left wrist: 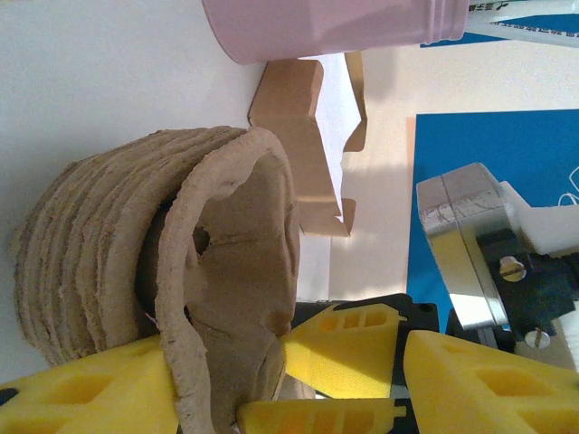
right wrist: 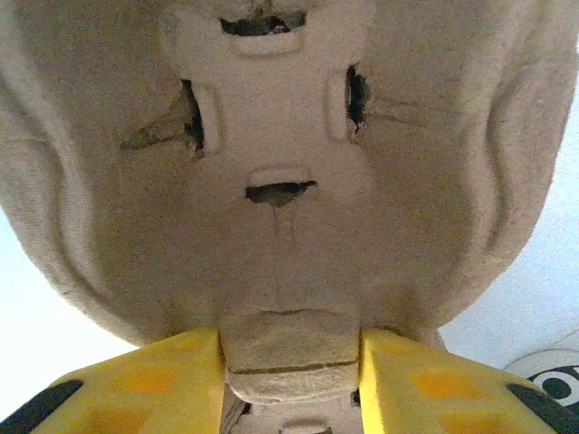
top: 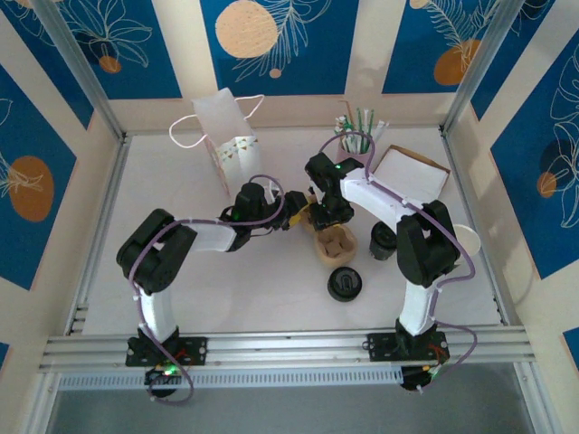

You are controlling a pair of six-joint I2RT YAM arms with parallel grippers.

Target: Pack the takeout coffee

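Top external view. The takeout coffee (top: 384,241) stands on the worktop (top: 181,181) right of centre, just beside the right arm's upper link and apart from both grippers; from above its top looks dark. To its left is a stack of pulp trays (top: 336,244), and a flat black lid (top: 345,284) lies nearer the front edge. The left gripper (top: 291,217) and right gripper (top: 318,215) meet just behind the stack. Toward the back edge stand a white paper bag (top: 226,140), a pink cup of straws (top: 355,140) and a brown card box (top: 412,172).

Left wrist view. The left gripper (left wrist: 208,398) is open around the wall of a single pulp tray (left wrist: 235,271), which is tilted up off the stack (left wrist: 81,271). The yellow fingers (left wrist: 348,339) of the other arm sit just beside it.

Right wrist view. The right gripper (right wrist: 289,348) pinches a tab on the same tray's (right wrist: 289,136) rim, with both fingers pressed against it. A white round thing with a black eye-like print shows at the lower right.
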